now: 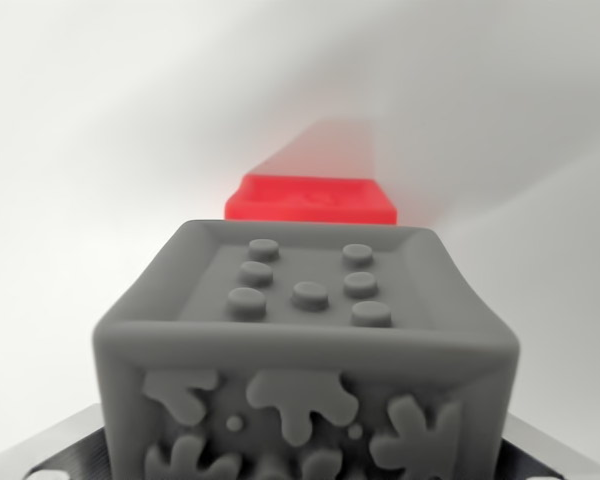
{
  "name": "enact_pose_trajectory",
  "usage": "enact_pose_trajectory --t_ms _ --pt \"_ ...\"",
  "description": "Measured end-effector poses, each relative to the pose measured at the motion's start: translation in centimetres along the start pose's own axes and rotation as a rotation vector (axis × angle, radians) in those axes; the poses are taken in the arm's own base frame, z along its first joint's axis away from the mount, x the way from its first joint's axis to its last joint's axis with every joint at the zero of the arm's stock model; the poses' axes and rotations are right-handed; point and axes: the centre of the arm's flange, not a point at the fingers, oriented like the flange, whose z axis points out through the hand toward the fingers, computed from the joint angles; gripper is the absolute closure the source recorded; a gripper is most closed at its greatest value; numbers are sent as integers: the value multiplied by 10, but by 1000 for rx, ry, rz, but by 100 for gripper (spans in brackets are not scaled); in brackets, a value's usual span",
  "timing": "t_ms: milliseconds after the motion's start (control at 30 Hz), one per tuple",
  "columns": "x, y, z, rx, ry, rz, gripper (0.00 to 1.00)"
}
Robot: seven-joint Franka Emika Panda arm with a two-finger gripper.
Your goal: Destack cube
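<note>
Two cubes | grey cube (305, 350) near, seven studs, splat reliefs | red cube (310, 198) behind | fingers' state: cannot tell

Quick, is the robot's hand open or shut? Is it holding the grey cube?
Gripper: cannot be told. Its jaws are out of sight in the wrist view; the grey cube fills the foreground, with the red cube behind it.

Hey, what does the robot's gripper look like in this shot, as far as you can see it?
Very little of the gripper shows. At the wrist view's bottom left corner there is a pale silvery metal edge over a black surface with small light spots. A similar silvery strip sits at the bottom right. The grey cube hides the rest. No cables or readable markings show.
</note>
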Motion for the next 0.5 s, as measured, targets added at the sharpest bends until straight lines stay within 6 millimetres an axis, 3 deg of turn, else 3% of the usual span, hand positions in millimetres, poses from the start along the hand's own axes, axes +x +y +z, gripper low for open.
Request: enact_pose_trajectory --t_ms 500 --pt "-1 0 -44 6 0 -2 100"
